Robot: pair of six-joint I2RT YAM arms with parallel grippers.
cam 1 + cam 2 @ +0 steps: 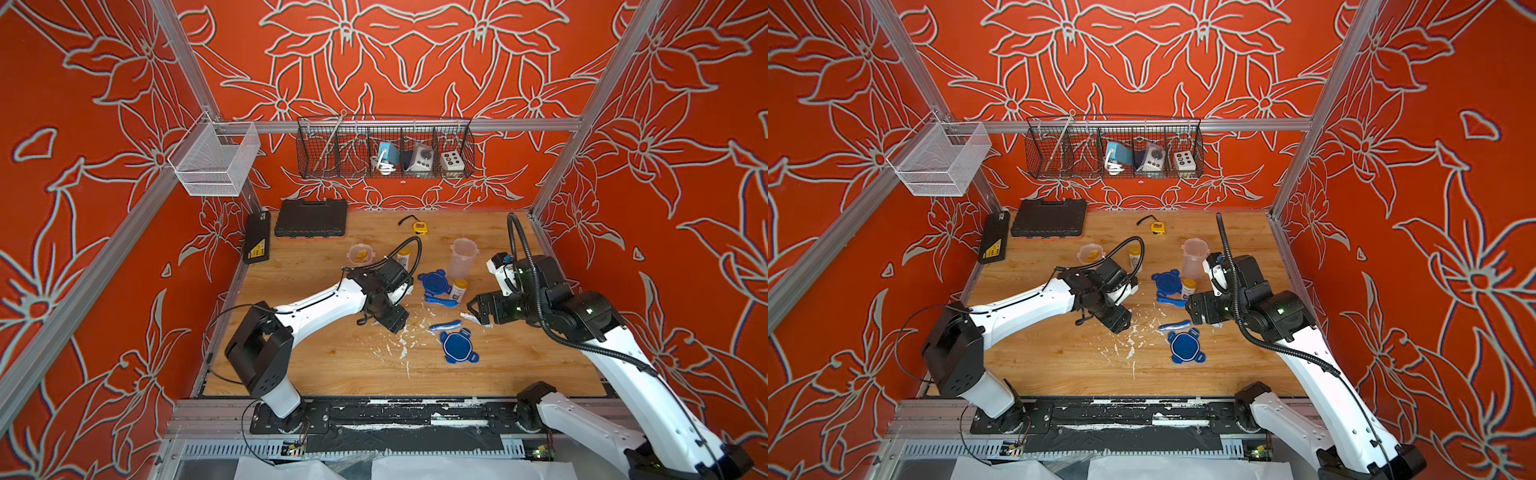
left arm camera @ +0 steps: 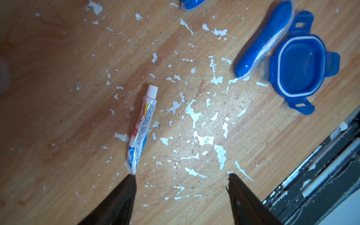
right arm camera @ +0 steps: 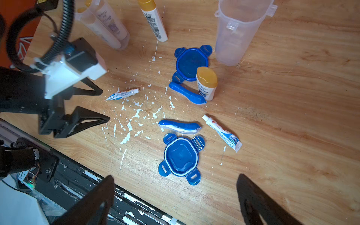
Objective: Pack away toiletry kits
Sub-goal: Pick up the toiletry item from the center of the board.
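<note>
My left gripper [image 2: 181, 175] hangs open over the wooden table, and a small white-blue tube [image 2: 141, 129] lies flat just beyond one fingertip, not held. Beside it are a blue toothbrush [image 2: 263, 41] and a blue clip lid [image 2: 300, 68]. My right gripper [image 3: 175, 179] is open and empty above that same lid [image 3: 181, 157]. Another tube [image 3: 222, 133], a second toothbrush [image 3: 187, 95], a second lid [image 3: 191, 62] and a yellow-capped bottle [image 3: 206, 85] lie ahead. An empty clear tub [image 1: 463, 257] stands upright. The other tub [image 1: 360, 253] holds yellow-capped bottles. One more bottle [image 3: 154, 21] stands loose.
Two black tool cases [image 1: 311, 218] [image 1: 257, 237] sit at the back left, and a yellow tape measure [image 1: 419, 227] at the back middle. A black wire basket [image 1: 384, 151] and a white mesh basket [image 1: 214, 160] hang on the frame. White flecks [image 1: 399, 340] scar the tabletop.
</note>
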